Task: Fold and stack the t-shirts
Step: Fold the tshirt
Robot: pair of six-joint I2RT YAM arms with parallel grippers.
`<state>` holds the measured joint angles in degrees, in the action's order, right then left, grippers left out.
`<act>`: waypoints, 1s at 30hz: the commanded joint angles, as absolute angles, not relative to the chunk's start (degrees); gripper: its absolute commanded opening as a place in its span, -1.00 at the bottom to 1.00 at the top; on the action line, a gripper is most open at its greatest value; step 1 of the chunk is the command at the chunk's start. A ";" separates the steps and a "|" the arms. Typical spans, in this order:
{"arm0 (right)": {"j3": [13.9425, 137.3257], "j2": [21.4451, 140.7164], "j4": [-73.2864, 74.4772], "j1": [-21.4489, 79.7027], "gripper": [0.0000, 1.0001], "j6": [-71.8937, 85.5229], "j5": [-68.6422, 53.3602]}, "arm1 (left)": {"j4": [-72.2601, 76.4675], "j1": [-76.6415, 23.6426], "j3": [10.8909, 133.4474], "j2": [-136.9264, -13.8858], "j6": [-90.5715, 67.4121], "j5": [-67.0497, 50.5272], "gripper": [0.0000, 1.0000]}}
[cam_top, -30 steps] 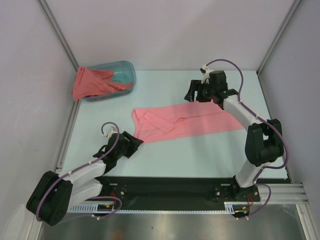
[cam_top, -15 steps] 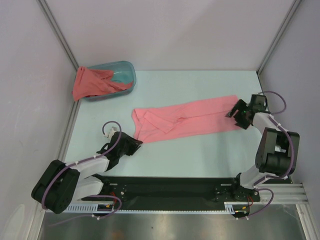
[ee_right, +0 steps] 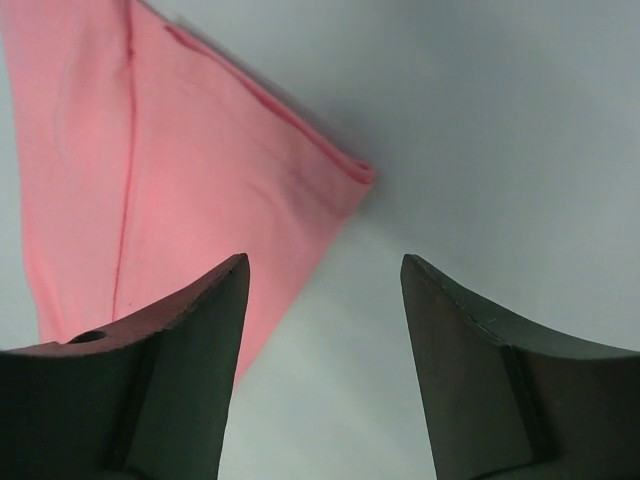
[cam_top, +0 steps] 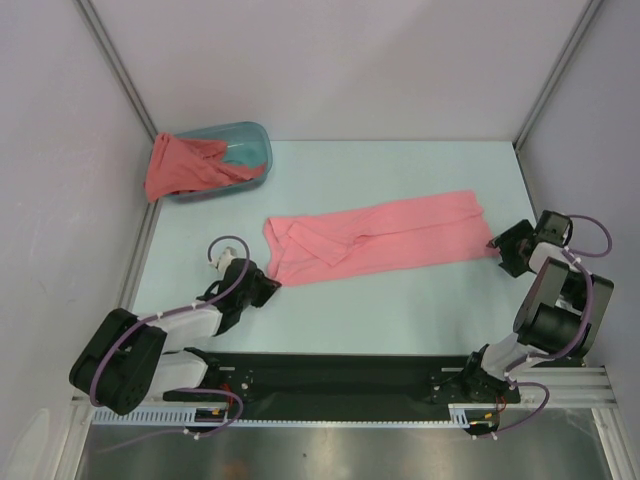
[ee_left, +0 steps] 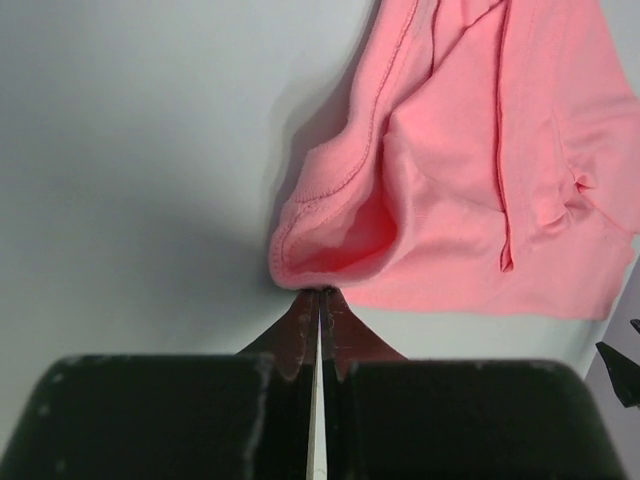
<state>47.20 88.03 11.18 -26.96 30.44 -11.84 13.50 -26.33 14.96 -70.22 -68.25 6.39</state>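
Note:
A light salmon-pink t-shirt [cam_top: 375, 238] lies folded into a long strip across the table's middle. My left gripper [cam_top: 266, 290] is low at its near left corner. In the left wrist view the fingertips [ee_left: 308, 305] are pressed together at the puckered hem [ee_left: 330, 240], shut on its edge. My right gripper [cam_top: 503, 250] sits just off the strip's right end. It stands open [ee_right: 324, 262], its left finger over the fabric [ee_right: 130, 170], with the corner ahead of the gap. A darker coral-red t-shirt [cam_top: 182, 166] hangs over the tub's left rim.
The teal translucent tub [cam_top: 250, 148] stands at the far left corner. Grey walls with metal posts [cam_top: 115, 70] close in the table on three sides. The black rail [cam_top: 330, 375] with both arm bases runs along the near edge.
My right arm has swung from the far middle of the table down to the shirt's right end. My left gripper has shut at the near left hem.

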 commanded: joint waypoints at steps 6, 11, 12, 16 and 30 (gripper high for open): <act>45.26 91.93 2.47 -27.60 0.18 33.04 -12.39 | 13.80 -25.66 18.63 -70.58 -61.62 9.58 -0.99; 45.79 94.04 1.76 -27.42 0.13 34.36 -11.08 | 13.36 -25.66 20.04 -70.40 -60.12 10.28 -0.99; 45.79 94.57 1.58 -27.33 0.09 34.89 -10.38 | 13.27 -25.66 20.21 -70.49 -59.77 10.28 -0.99; 46.31 96.76 1.14 -26.81 -0.17 35.68 -9.76 | 13.45 -25.66 20.65 -71.19 -59.68 10.28 -0.99; 40.88 83.80 14.85 -17.69 -1.00 38.32 6.31 | 13.54 -25.66 29.96 -83.82 -56.70 13.44 -0.99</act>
<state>43.77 90.30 7.01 -21.71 36.99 -1.50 12.49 -26.17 25.76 -80.25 -59.42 10.46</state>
